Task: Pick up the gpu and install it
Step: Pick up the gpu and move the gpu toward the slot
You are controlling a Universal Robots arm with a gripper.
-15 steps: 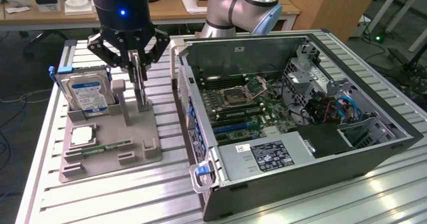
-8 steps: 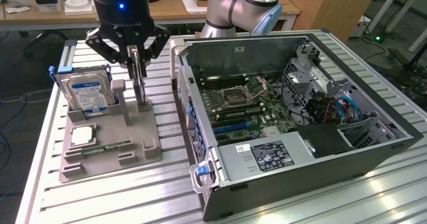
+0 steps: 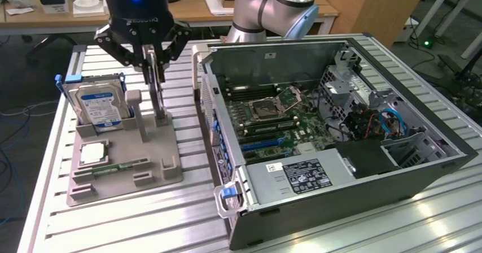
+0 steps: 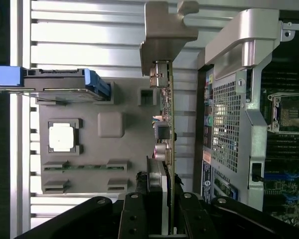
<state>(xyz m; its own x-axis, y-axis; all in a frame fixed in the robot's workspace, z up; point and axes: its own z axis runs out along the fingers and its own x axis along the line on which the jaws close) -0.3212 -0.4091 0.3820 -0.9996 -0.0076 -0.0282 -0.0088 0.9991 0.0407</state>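
**Position of the workpiece.** The gpu (image 3: 157,89) stands on edge, upright, in a slot of the grey fixture (image 3: 150,162). This places it between the hard drive (image 3: 99,106) and the open computer case (image 3: 421,168). Its lower edge appears to sit in the slot; no gap beneath it can be confirmed.

**Tool state.** The tool (image 3: 153,61) hangs directly over the card, its fingers drawn in narrow on the card's upper edge, one on each face. Judged from this, the step in hand is the pick-up: the grasp is made and the card has not yet left the fixture.

**Requirement.** As a judgement, freeing the card calls for travel in line with its own plane. The slot walls hold both faces, and the case wall stands just beside the fixture at the exterior view's right.

**View comparison.**
- The exterior view shows the motherboard (image 3: 279,117) inside the case and the fixture resting on the slatted counter (image 3: 135,219).
- The wrist view shows the gpu (image 4: 168,124) edge-on, with components along one face.
- It also shows the metal bracket (image 4: 164,30) at the far end and the tool (image 4: 168,199) straddling the near end.
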